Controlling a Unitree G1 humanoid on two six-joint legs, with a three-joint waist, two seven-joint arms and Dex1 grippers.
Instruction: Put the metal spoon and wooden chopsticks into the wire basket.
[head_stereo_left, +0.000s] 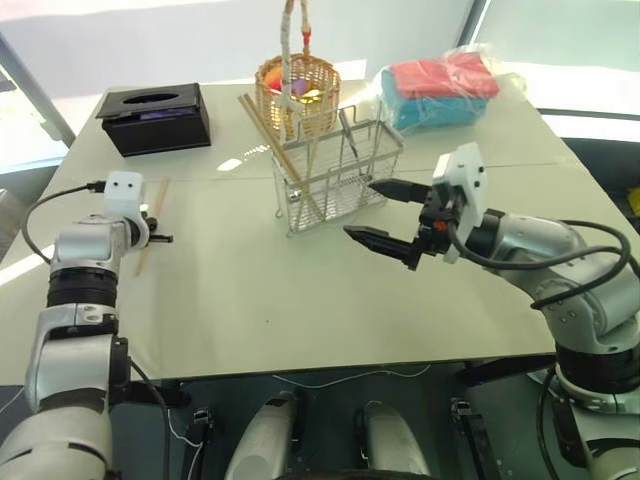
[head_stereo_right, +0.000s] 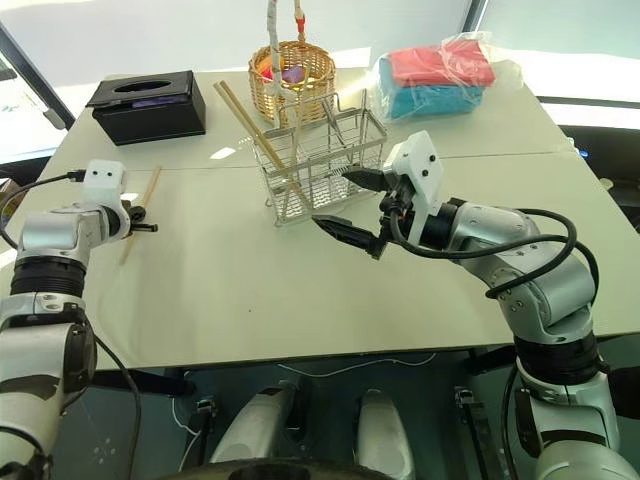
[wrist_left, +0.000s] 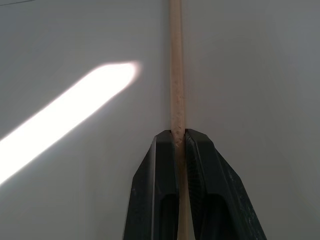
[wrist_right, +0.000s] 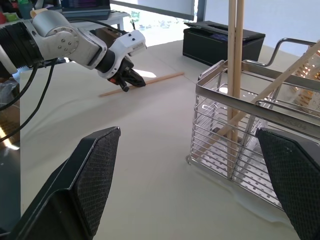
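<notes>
- L gripper (wrist_left: 179, 137), nearest thing to the lens in its own wrist view: black fingers pinched onto the lone chopstick (head_stereo_left: 152, 226), which runs straight out between the tips. Grip looks centred, stick in line with the fingers.
- That chopstick lies flat on the table (head_stereo_left: 250, 300), well to the left of the wire basket (head_stereo_left: 335, 170), near the table's left edge. The grip sits partway along it, nearer the robot's end.
- Judgement: lift straight up first so the far tip clears the table, then carry it across to the basket. A thin round stick may swivel in a two-finger pinch, so go slow, no jerks.
- Wire basket: already has chopsticks in basket (wrist_right: 234, 60) standing up or leaning out of its left end. One long stick (head_stereo_right: 252, 130) leans out to the back-left. Spoon: can't make it out among the wires for sure.
- Judgement: tip the held stick toward upright before it reaches the rim, lower one end into an open compartment, avoid knocking the leaning ones.
- Behind basket: wicker basket (head_stereo_left: 296, 92); left of that, black tissue box (head_stereo_left: 155, 117).
- R gripper (head_stereo_left: 385, 213): jaws spread wide, empty, hovering just right of the basket, front side. Judgement: it's close to the drop path; best kept out to the right while L comes in.
</notes>
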